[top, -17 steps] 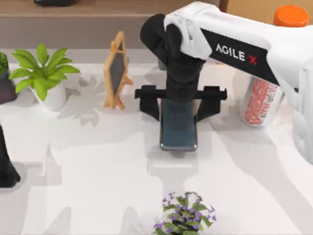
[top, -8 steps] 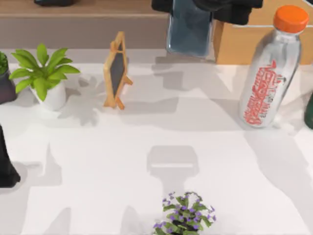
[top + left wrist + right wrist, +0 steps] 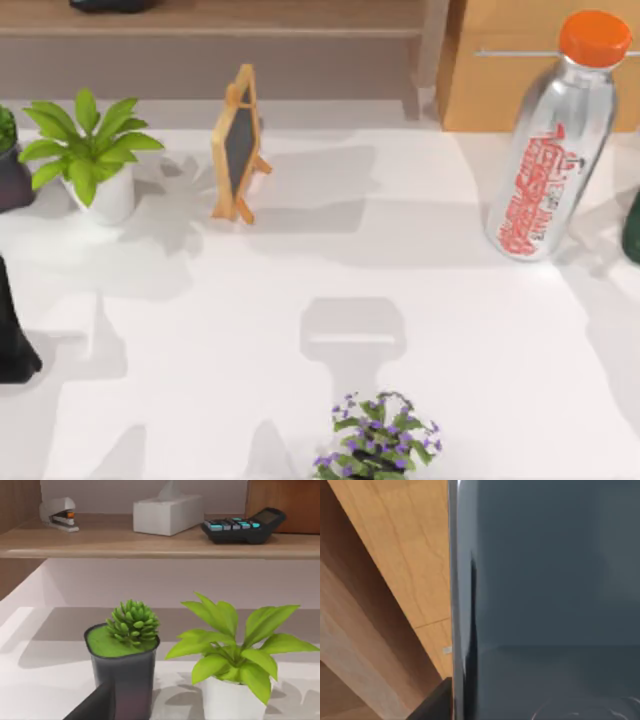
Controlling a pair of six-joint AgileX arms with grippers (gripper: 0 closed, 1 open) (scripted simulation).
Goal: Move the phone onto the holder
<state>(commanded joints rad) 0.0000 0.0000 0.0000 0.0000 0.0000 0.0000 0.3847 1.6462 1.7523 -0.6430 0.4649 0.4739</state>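
- The phone (image 3: pixel 545 580) is up off the table (image 3: pixel 200 330), held close before the right wrist camera in the right gripper (image 3: pixel 436 706). The gripper's fingers are clamped on the phone, and the wooden cabinet (image 3: pixel 395 555) is behind it.
- Biggest risk, as I judge it: the glossy slab slips between the 2 fingers and drops flat onto the table, where its shadow (image 3: pixel 352 335) lies.
- Next risk: a low swing back down clips the tall orange-capped bottle (image 3: pixel 545 170) at the table's right, or the cabinet edge beside it.
- Smaller risk: setting the phone on the wrong thing. The wood-framed blackboard easel (image 3: pixel 238 145) stands upright near the back, and I cannot tell where the holder is.
- The left gripper (image 3: pixel 97 706) is parked at the table's left edge; open or closed, I cannot tell.
- The table is white, smooth and shadow-streaked.
- Behind it, a wooden shelf (image 3: pixel 150 542) carries a tissue box (image 3: pixel 167 514), calculator (image 3: pixel 245 525) and stapler (image 3: pixel 60 514).
- The 3 plants: leafy in a white pot (image 3: pixel 90 150), succulent (image 3: pixel 125 650), and purple-flowered (image 3: pixel 375 440).
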